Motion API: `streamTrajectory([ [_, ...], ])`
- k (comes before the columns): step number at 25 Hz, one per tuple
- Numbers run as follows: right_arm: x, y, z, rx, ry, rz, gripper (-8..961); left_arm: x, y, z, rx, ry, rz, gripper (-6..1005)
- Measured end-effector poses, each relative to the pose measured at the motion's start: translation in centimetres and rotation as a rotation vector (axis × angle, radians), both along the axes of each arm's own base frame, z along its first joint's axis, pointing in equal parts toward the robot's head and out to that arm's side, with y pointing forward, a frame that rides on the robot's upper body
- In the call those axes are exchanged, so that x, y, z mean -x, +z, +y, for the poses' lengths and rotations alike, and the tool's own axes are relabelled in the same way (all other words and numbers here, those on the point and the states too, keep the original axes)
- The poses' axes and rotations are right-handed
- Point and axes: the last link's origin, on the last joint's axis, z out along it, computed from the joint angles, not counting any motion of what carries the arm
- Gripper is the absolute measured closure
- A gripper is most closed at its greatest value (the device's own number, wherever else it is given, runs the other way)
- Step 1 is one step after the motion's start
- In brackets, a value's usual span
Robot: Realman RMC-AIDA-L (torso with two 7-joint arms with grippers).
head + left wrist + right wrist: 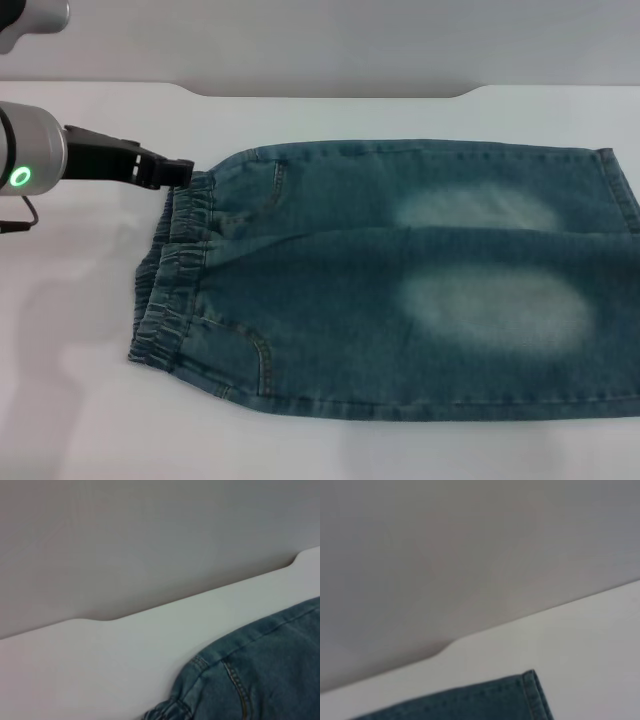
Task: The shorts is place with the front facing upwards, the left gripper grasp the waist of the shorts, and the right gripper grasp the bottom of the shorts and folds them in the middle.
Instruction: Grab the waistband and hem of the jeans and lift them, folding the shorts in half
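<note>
The blue-teal denim shorts (400,290) lie flat on the white table, front up, with two pale faded patches. The gathered waist of the shorts (170,290) is at the left, and the bottom of the shorts (625,200) runs off the right edge of the head view. My left gripper (178,172), a black claw on a silver arm with a green ring light, hovers at the far end of the waist, its tip right at the band. The left wrist view shows the shorts (265,670) and a bit of the waist (165,712). The right wrist view shows one hem corner (532,695). My right gripper is out of view.
The white table (80,400) extends to the left of and in front of the shorts. Its far edge (330,92) has a shallow notch against a grey wall. Part of the robot's body (30,20) shows at the top left.
</note>
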Motion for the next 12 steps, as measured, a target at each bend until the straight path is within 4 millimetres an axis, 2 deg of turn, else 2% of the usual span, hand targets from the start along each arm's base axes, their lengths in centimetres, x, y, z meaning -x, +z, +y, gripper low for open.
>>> streamTrajectory([
  [4, -0.4, 0.1, 0.2, 0.016, -0.022, -0.073, 140, 0.1, -0.3, 0.2, 0.007, 0.005, 0.0, 305],
  [9, 1.0, 0.2, 0.4, 0.036, -0.026, -0.295, 140, 0.0, -1.0, 0.6, 0.029, 0.01, 0.002, 304],
  [12, 1.5, -0.3, 0.9, 0.076, -0.005, -0.363, 140, 0.0, -1.2, 0.8, 0.028, 0.008, 0.0, 304],
])
